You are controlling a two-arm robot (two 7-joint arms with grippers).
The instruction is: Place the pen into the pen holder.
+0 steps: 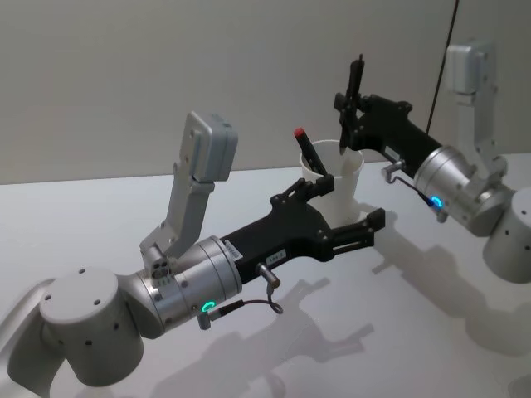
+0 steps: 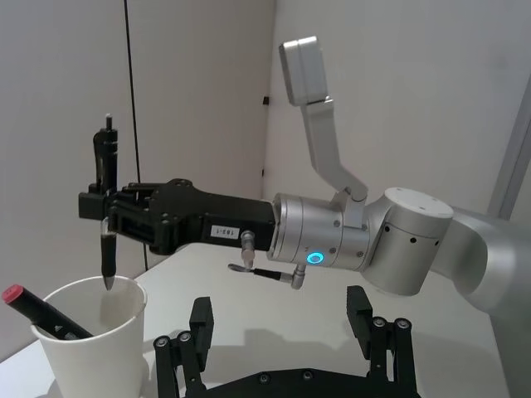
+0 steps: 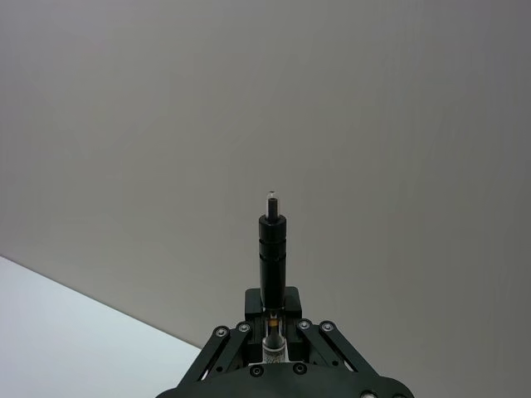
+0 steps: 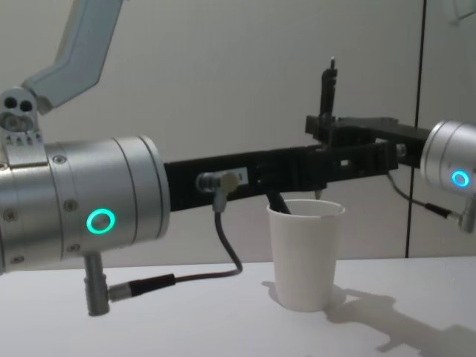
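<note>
The pen holder, a white paper cup (image 1: pixel 344 186) (image 2: pixel 93 344) (image 4: pixel 305 253), stands upright on the table. A red-capped marker (image 1: pixel 310 151) (image 2: pixel 37 308) leans inside it. My right gripper (image 1: pixel 352 112) (image 2: pixel 104 212) (image 3: pixel 274 332) (image 4: pixel 327 140) is shut on a black pen (image 1: pixel 355 87) (image 2: pixel 105 162) (image 3: pixel 274 249) (image 4: pixel 326 89). The pen hangs upright over the cup's mouth, its tip at about rim level. My left gripper (image 1: pixel 353 204) (image 2: pixel 282 332) is open close beside the cup, with nothing between its fingers.
The white table (image 1: pixel 398 332) stretches flat around the cup, with a plain wall behind. My left arm (image 4: pixel 82 201) lies across the near side of the table in the chest view. A thin black seam runs down the wall.
</note>
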